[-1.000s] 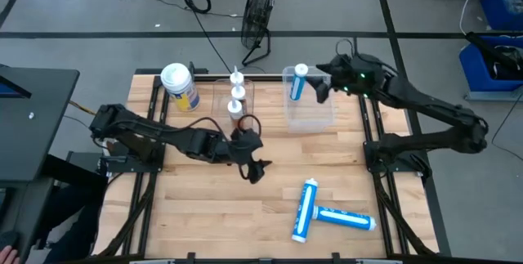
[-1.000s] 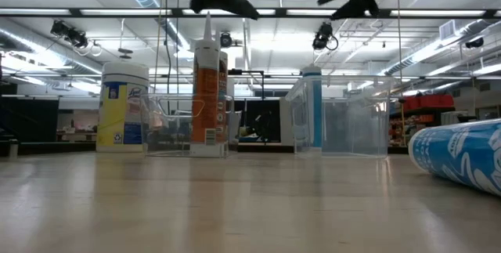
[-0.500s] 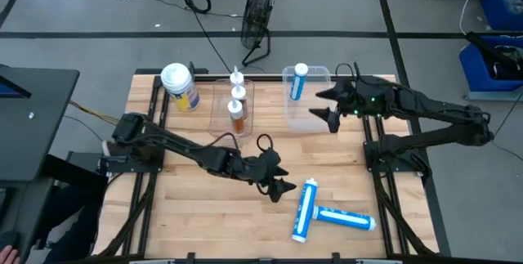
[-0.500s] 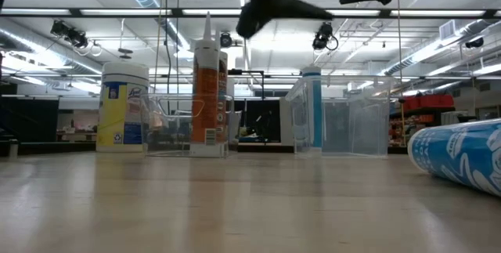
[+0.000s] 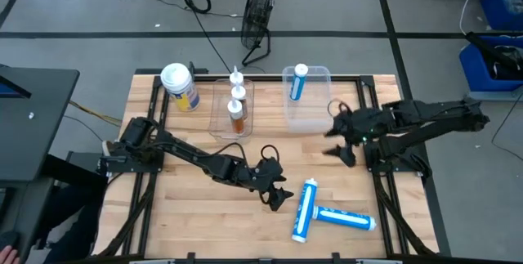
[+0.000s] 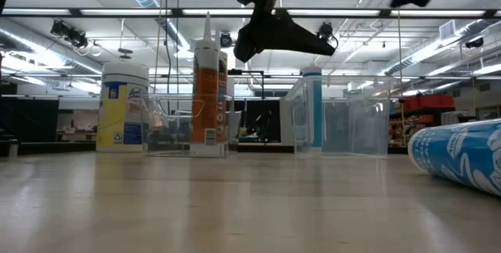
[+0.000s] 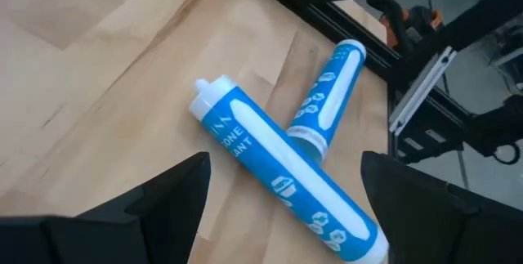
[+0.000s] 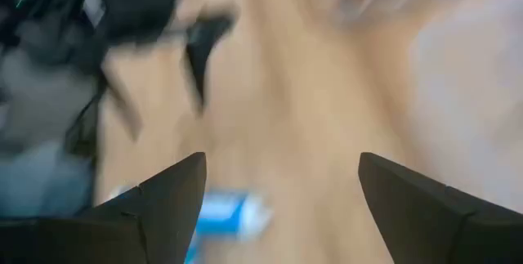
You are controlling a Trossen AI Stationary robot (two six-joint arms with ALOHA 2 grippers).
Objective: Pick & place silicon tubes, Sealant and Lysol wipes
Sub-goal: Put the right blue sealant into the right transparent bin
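High view straight down over the wooden table (image 5: 204,207), low view level at tabletop, wrist views close, both sharing the blue-and-white silicone tubes (image 7: 286,178).

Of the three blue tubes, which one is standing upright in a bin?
The blue tube in the clear bin at the table's far side stands upright; the other two lie crossed on the wood near the left gripper.

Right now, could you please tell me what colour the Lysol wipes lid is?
White. The Lysol wipes lid shows best in the high view.

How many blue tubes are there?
3: one blue tube stands in the clear bin; two lie touching on the table's near right, one and another.
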